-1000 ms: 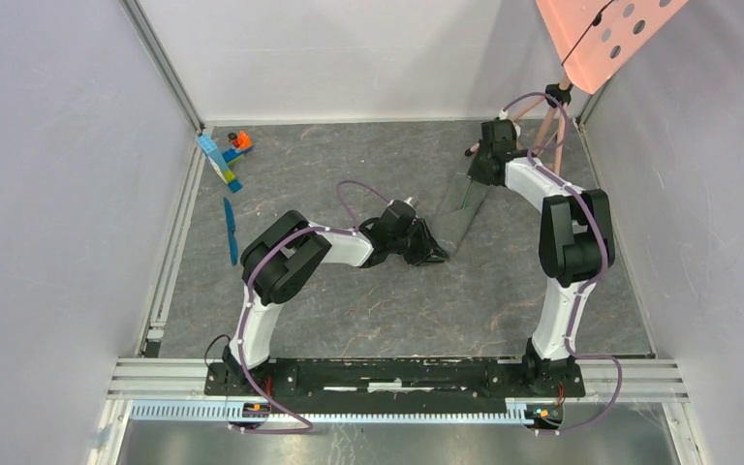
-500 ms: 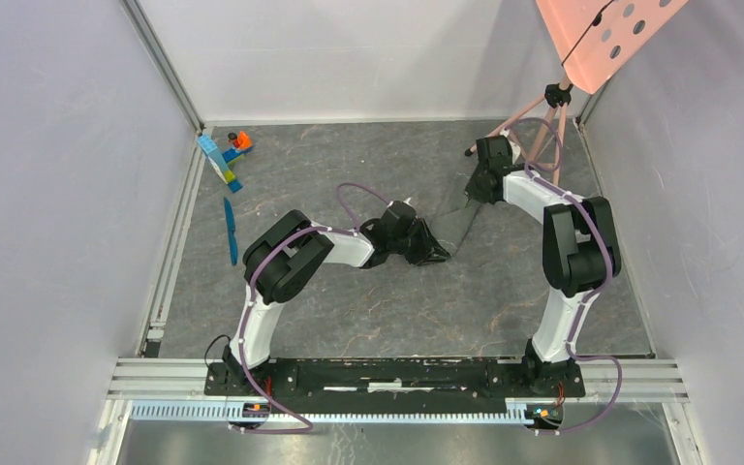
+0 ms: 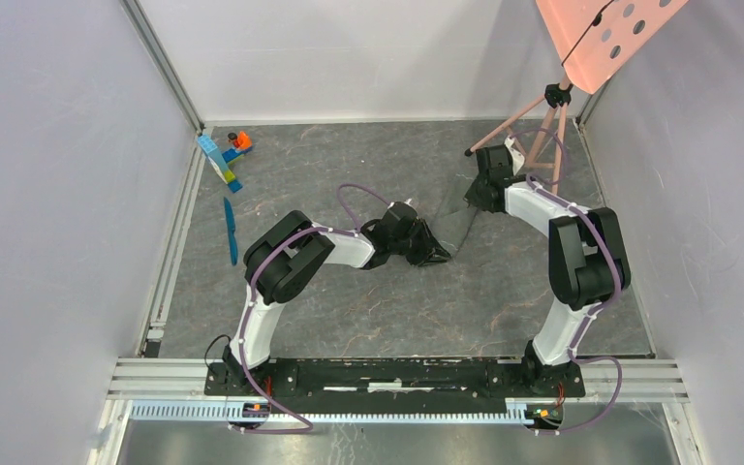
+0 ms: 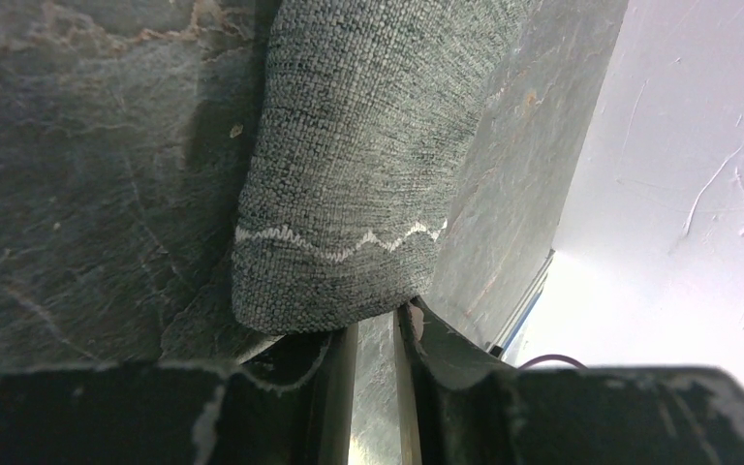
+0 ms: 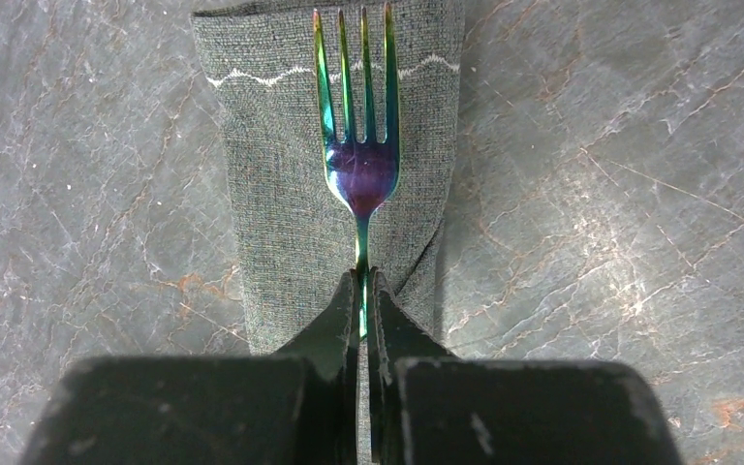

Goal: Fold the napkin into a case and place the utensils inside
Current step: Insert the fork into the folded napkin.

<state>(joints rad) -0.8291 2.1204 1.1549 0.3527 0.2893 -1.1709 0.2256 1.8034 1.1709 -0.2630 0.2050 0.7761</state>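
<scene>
Clamping the shiny rainbow-green fork (image 5: 360,174), right gripper (image 5: 360,281) may snag twelve-o'clock tines on dark grey cloth case (image 5: 271,194); left gripper (image 4: 378,322): hold unclear.

Right claw (image 5: 361,281) pinched closed; left claw (image 4: 376,320) slightly parted.

The dark grey case (image 5: 271,174) is showing a pale zigzag stitch; the fork (image 5: 360,179) is gleaming green and purple.

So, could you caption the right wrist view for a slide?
Right gripper pinching the fork by its handle, tines over the folded napkin.
</scene>
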